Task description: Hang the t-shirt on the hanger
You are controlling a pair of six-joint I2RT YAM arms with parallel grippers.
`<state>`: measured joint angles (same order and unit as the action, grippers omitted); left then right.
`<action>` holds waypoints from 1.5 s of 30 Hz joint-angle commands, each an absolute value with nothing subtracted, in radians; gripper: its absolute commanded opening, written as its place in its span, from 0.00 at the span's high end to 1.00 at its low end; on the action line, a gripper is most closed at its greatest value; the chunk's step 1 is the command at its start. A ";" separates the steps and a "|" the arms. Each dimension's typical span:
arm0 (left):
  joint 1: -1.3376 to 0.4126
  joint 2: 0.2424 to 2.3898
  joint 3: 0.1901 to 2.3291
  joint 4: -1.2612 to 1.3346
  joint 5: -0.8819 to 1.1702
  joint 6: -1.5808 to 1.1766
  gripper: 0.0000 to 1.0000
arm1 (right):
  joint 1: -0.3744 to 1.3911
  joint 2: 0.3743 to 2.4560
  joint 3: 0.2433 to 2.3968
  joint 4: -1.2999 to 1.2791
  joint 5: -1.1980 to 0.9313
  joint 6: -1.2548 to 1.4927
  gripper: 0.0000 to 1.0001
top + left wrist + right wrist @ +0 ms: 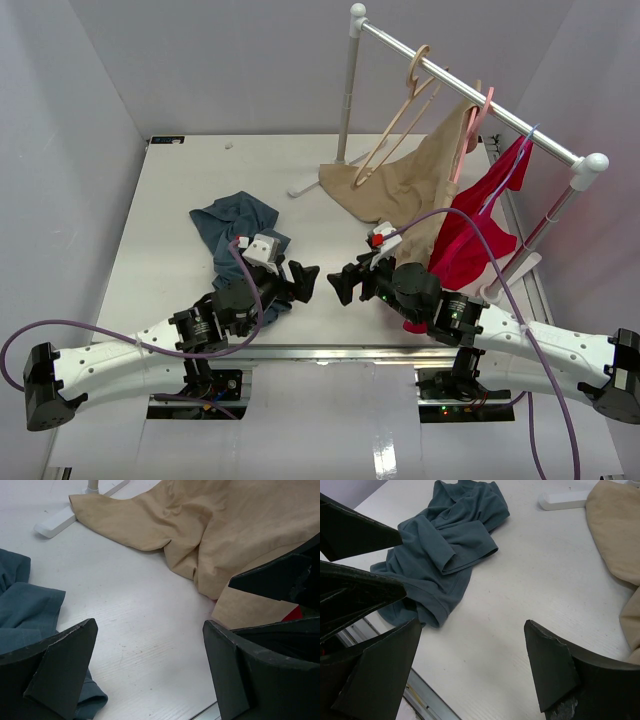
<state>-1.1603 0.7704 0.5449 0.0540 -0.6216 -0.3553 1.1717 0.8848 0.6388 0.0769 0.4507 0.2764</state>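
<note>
Slate-blue t-shirt (240,235): one; crumpled in a heap on the table (170,190), well apart from the rail (470,95), on the left arm's side of it; no part of it is on a hanger.
Pale wood-coloured hanger (412,82): one; bare, hooked on the rail nearest its far post.
Pink hanger (471,128): one; mid-rail, carrying the tan garment (400,185).
Blue hanger (515,165): one; toward the rail's near post, carrying the red garment (478,235).
Tan garment, lie: trails from the rail down to the table, its hem spread just beside the rail's white foot (55,525).
Red garment, lie: hangs under the rail's near end, reaching down behind the right arm.
Left gripper (308,282): one; jaws spread wide, nothing between them; at the t-shirt's near edge, tips pointing toward the rail side.
Right gripper (338,285): one; jaws spread wide, empty; well left of the rail's near end, tips facing the left gripper across a small gap.
Edges: t-shirt hem and one sleeve folded over on themselves; tan hem lies flat on the table.
Open room: a bare strip of table between t-shirt and tan garment, running from the grippers to the rail's foot; more bare table on the t-shirt's side away from the rail.
</note>
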 commanded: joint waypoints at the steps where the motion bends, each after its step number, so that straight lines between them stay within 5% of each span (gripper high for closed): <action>1: -1.161 0.758 0.552 0.084 -0.625 -0.359 0.02 | 1.174 0.870 0.669 0.101 0.492 0.286 0.10; 8: -1.158 0.899 0.615 -0.049 -0.855 -0.448 0.03 | 1.174 0.874 0.680 0.088 0.508 0.282 0.10; 12: -1.015 1.021 0.779 -0.391 -0.980 -0.588 0.05 | 1.174 0.873 0.678 0.095 0.506 0.273 0.10; 14: -0.929 1.035 0.824 -0.553 -0.953 -0.730 0.06 | 1.173 0.873 0.678 0.095 0.502 0.273 0.10; 26: -0.616 1.251 0.749 -0.443 -0.738 -0.715 0.14 | 1.174 0.870 0.669 0.113 0.391 0.248 0.10; 29: -0.604 1.370 0.755 -0.355 -0.673 -0.668 0.33 | 1.173 0.863 0.668 0.115 0.384 0.249 0.10; 31: -0.609 1.389 0.783 -0.337 -0.610 -0.632 0.78 | 1.174 0.856 0.663 0.117 0.384 0.244 0.10; 32: -0.615 1.388 0.796 -0.321 -0.594 -0.607 0.93 | 1.175 0.854 0.663 0.118 0.385 0.241 0.10; 34: -0.668 1.336 0.802 -0.259 -0.516 -0.558 1.00 | 1.174 0.856 0.666 0.115 0.390 0.235 0.10; 45: -0.828 1.194 0.681 0.157 -0.081 -0.507 1.00 | 1.173 0.852 0.675 0.110 0.444 0.204 0.10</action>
<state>-0.8291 1.1896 0.7278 -0.0214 -0.2768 -0.5313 1.1717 0.8649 0.6392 0.0761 0.4138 0.2262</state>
